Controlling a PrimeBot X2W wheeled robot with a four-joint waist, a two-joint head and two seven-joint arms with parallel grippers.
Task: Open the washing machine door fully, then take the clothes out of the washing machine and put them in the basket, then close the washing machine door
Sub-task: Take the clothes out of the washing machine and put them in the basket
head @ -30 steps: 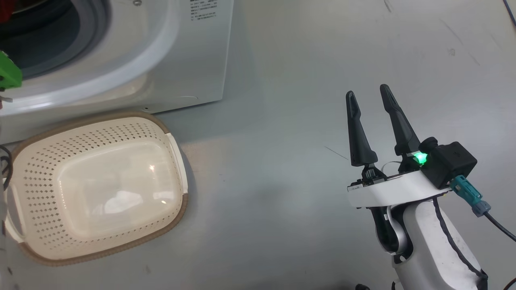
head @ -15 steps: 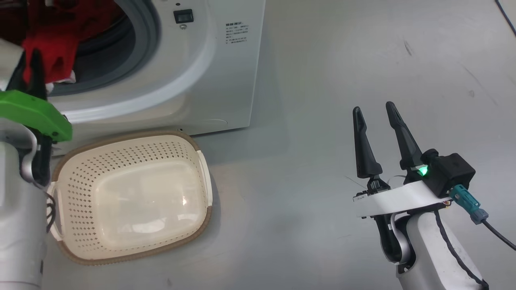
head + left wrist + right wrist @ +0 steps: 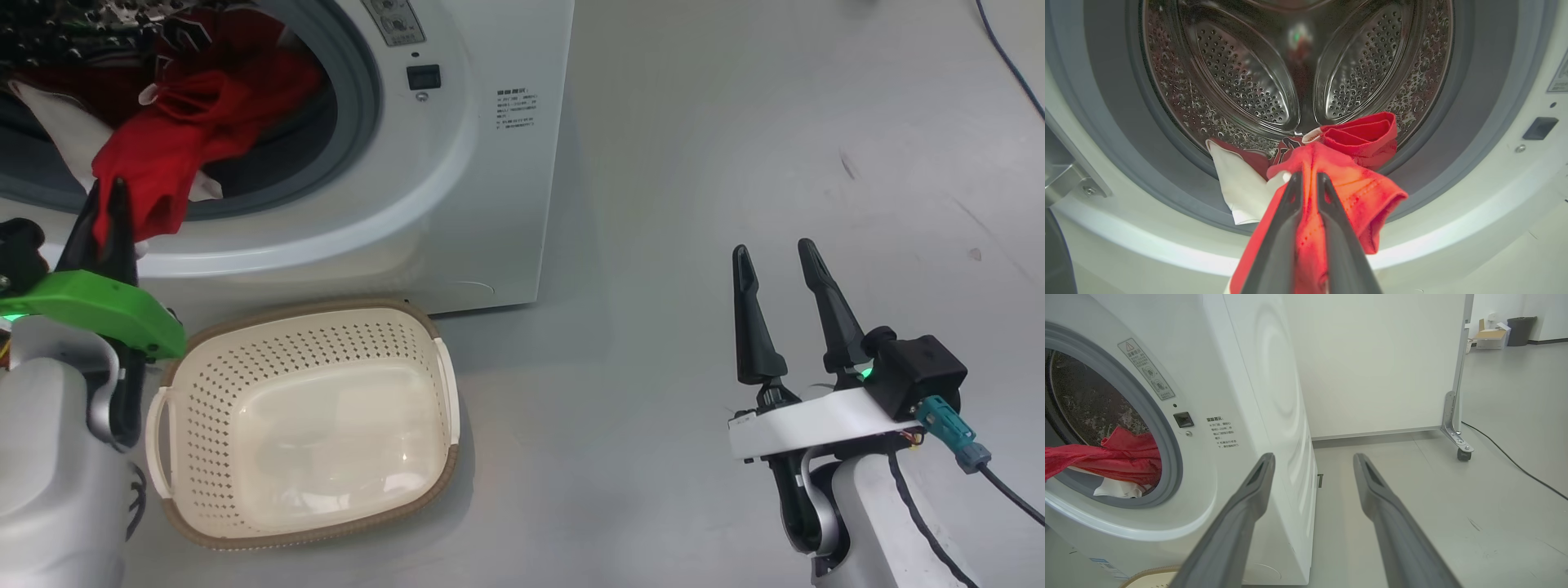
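Where the round opening sits at the left of the head view, the left gripper (image 3: 108, 200) has its two dark fingers pinched narrowly on a fold of the clothes (image 3: 163, 155). This red piece trails out of the perforated drum (image 3: 1241, 81) and over the grey gasket (image 3: 367, 98), and a white cloth (image 3: 1241, 192) hangs beside it. A dark curved edge at the lower left of the left wrist view may be the washing machine door (image 3: 1057, 253) swung aside, though too little of it shows to be sure. The washing machine (image 3: 457, 163) stands on a smooth, pale grey floor (image 3: 653, 204) with faint scuffs. The basket (image 3: 445, 392) rests on that floor just in front of the washer, below the opening, with its cream bottom showing. Well apart to the right, the right gripper (image 3: 774, 251) hangs over bare floor, its fingers spread wide with nothing between them. Beyond it, the right wrist view shows a white partition panel (image 3: 1372, 363) on a castor foot (image 3: 1461, 451). A black cable (image 3: 1506, 457) runs across the floor, and a dark bin (image 3: 1521, 330) and a cardboard box (image 3: 1490, 333) stand far back.
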